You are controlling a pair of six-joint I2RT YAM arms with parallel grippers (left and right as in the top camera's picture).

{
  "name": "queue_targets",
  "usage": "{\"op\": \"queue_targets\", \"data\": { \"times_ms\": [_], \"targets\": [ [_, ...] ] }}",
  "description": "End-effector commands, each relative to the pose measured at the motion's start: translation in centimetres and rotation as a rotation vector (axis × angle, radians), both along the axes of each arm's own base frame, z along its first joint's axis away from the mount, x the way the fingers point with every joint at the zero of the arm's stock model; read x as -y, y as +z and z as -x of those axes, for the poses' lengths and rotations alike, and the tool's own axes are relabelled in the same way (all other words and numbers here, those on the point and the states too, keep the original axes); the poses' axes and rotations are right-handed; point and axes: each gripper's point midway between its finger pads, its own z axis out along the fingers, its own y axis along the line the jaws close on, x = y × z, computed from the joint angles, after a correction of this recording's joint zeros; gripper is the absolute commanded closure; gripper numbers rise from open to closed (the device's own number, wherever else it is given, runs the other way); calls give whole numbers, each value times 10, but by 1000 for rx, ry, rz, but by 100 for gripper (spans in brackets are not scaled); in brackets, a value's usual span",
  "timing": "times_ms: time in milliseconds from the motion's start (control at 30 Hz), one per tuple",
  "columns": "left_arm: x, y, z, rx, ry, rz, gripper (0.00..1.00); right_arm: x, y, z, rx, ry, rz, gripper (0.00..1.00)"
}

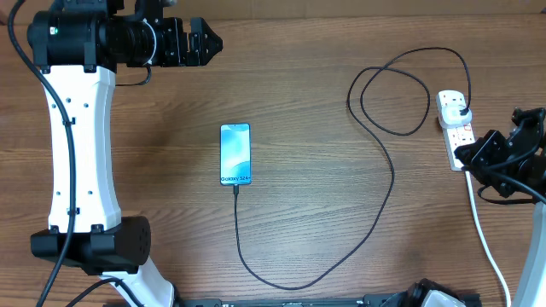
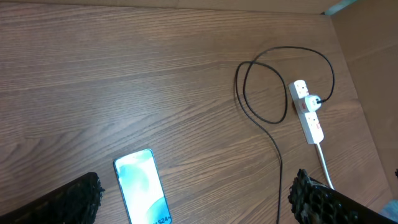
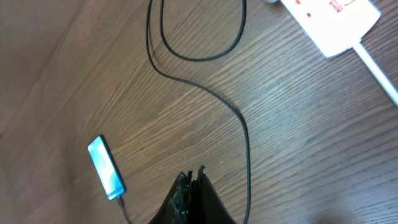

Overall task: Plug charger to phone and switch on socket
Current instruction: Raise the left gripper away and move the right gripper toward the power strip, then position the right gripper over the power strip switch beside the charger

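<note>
- Worktop: brown wood-grain laminate, matte, filling the overhead view.
- Room: the left wrist view shows a plain tan surface past the worktop's right edge. What it is cannot be told.
- Phone: lies flat near the worktop's middle, slightly left, with its lit light-blue screen up and its long side running near to far. It also shows in the left wrist view and the right wrist view.
- Charger: the thin black cable meets the phone's near short edge. It runs toward the near edge, curves right, climbs to the far right and makes one loose loop. Its white plug sits in the far outlet of the socket. Whether the connector tip is fully seated is too small to tell.
- Socket: a white strip with red markings at the right side of the worktop, lying flat. The switch position cannot be read.
- White cord: leaves the socket's near end and runs toward the near right edge.
- Left jaws: spread wide and holding nothing, at the far left and well apart from the phone. The fingers frame the bottom corners of the left wrist view.
- Right jaws: pressed together with nothing between them. The fingers point over bare wood. In the overhead view they sit just beside the socket's near end, but they are well above it.
</note>
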Motion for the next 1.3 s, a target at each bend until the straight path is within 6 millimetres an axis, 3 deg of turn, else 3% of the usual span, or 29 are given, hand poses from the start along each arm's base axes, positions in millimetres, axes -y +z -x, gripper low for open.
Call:
{"op": "queue_targets", "data": {
  "times_ms": [0,500,767,1000,1267],
  "targets": [
    [0,3,-1,8,-1,9,0,3,15,-5,56,12,36,96],
    [0,3,-1,8,-1,9,0,8,18,-13,79,-20,31,96],
    [0,3,-1,8,-1,8,1,20,-1,-43,68,-33,-46,96],
    [0,3,-1,8,-1,9,0,65,-21,-76,120,-117,-182,96],
    [0,3,-1,8,-1,8,0,117,-59,-104,140,-216,-228,96]
  ]
}}
